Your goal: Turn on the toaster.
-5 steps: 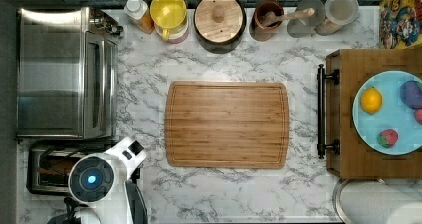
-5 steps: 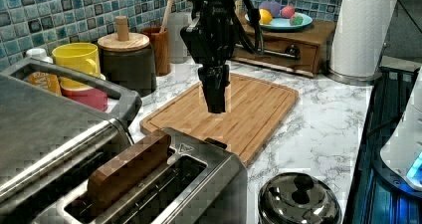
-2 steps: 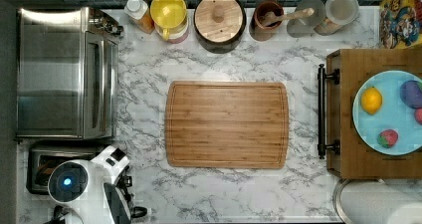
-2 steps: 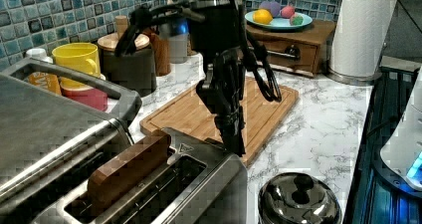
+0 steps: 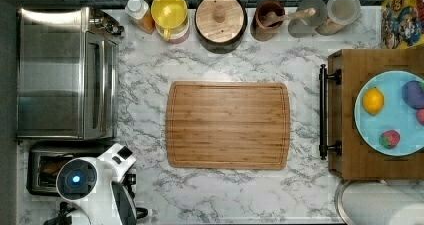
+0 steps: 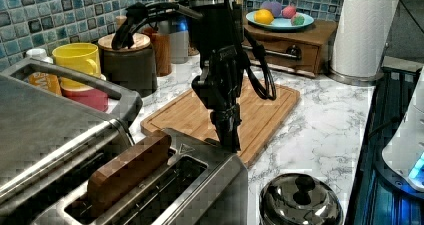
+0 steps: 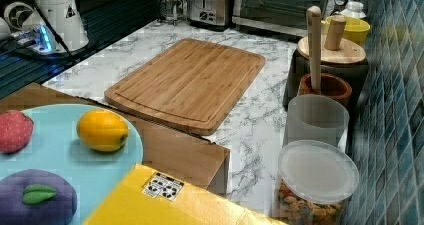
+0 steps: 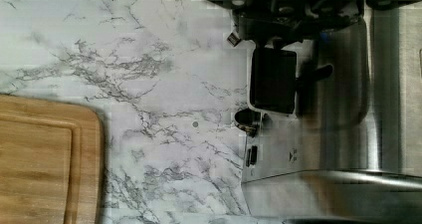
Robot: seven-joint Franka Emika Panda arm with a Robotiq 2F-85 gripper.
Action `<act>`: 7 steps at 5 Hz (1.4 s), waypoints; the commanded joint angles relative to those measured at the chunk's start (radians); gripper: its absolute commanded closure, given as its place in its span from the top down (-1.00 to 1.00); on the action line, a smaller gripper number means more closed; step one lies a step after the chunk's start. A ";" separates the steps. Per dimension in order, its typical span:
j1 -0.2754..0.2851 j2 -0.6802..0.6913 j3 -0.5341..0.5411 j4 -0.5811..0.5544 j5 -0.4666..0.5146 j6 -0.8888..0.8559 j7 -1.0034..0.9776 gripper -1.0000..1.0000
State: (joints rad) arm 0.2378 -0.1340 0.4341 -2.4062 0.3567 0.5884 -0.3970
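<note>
While the tool (image 6: 229,135) hangs at the toaster's (image 6: 165,195) lever end, beside the cutting board (image 5: 228,125), its fingers are closed; lever likely not pressed fully, so the push-down remains.

Camera layout around the marble counter (image 5: 150,85).
Top view looks straight down; left and right views face inward from opposite ends, sharing the cutting board (image 6: 260,115); wrist view hangs close above the counter.

In the top view you see the toaster (image 5: 45,167) below the toaster oven (image 5: 65,72), left of the cutting board (image 5: 227,125).
</note>
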 commanded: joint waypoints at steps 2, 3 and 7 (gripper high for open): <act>-0.005 -0.057 -0.065 0.024 0.080 0.064 0.001 -1.00; 0.002 -0.035 -0.059 0.029 0.079 0.078 0.008 -1.00; 0.004 0.123 -0.045 0.033 -0.004 0.045 0.061 -1.00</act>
State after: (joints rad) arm 0.2435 -0.0528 0.3699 -2.4004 0.3916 0.6670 -0.3909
